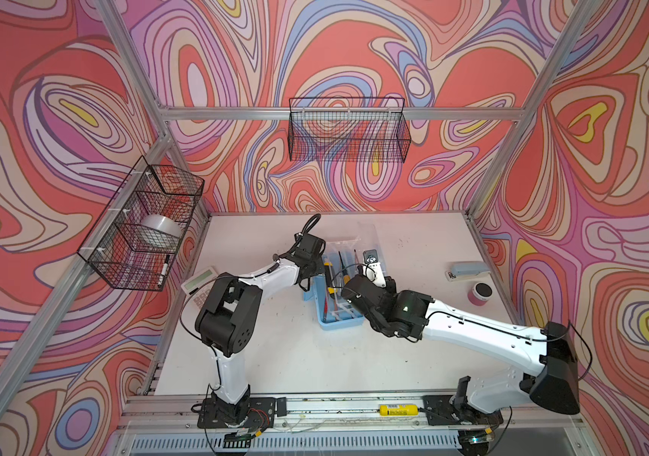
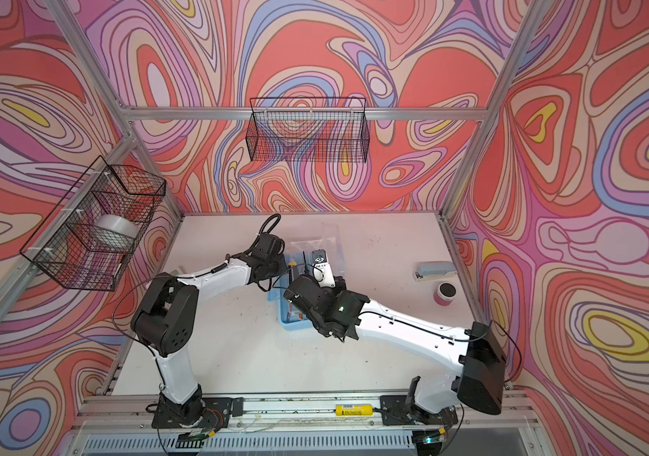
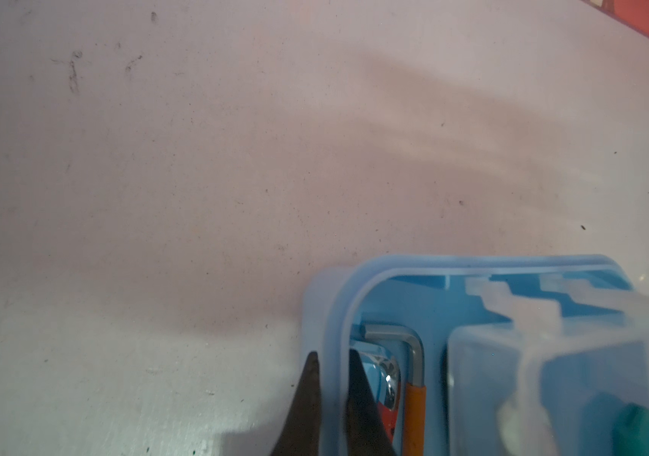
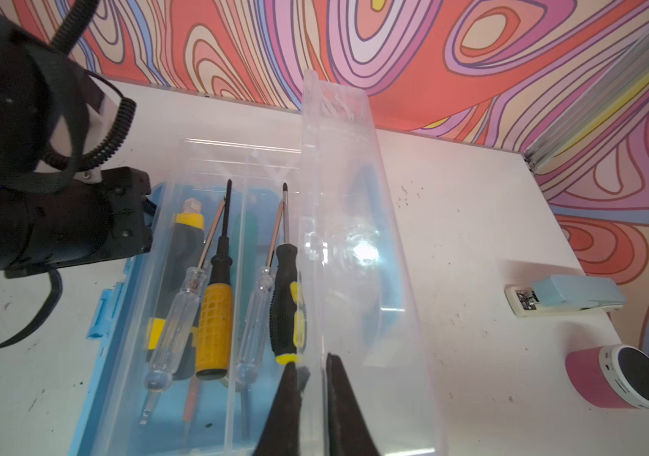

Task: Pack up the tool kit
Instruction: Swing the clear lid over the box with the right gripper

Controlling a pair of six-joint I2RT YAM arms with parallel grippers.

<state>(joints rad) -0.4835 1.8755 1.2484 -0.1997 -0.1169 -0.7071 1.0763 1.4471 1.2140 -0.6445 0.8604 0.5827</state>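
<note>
1. Right wrist view first: the right fingers [image 4: 288, 398] are clamped together on the free edge of the clear plastic lid [image 4: 354, 276]. The lid stands almost upright along one long side of the small rectangular light-blue plastic box [image 4: 94, 375].
2. In the left wrist view, the left fingers [image 3: 309, 398] are pinched on the box wall near a corner, one outside and one inside. The inside one is just beside a silver L-shaped hex key with an orange sleeve [image 3: 413, 351].
3. The box sits mid-table on the white tabletop [image 1: 275, 355] between the two arms, in both top views [image 1: 338, 321] [image 2: 295, 320].
4. My guess is the step is swinging the lid shut. I'd follow the arc around the hinge rather than shoving straight down, because that thin lid looks like it'd flex or pop out of the pinch.
5. The yellow-handled screwdriver [image 4: 214, 327] and the clear-handled screwdriver [image 4: 180, 316] lie flat in the clear inner tray [image 4: 236, 158]. The black-and-yellow screwdriver [image 4: 285, 300] is right beside the lid, so watch that it doesn't get trapped.
6. The left grip is good for stopping the box sliding, but the inside finger sits where the lid rim has to land. I'd let go late, then press down by the blue latch tab [image 4: 103, 312].
7. The pale blue stapler [image 4: 575, 296] and the pink round speaker [image 4: 599, 379] are well apart from all this, so no worry there.
</note>
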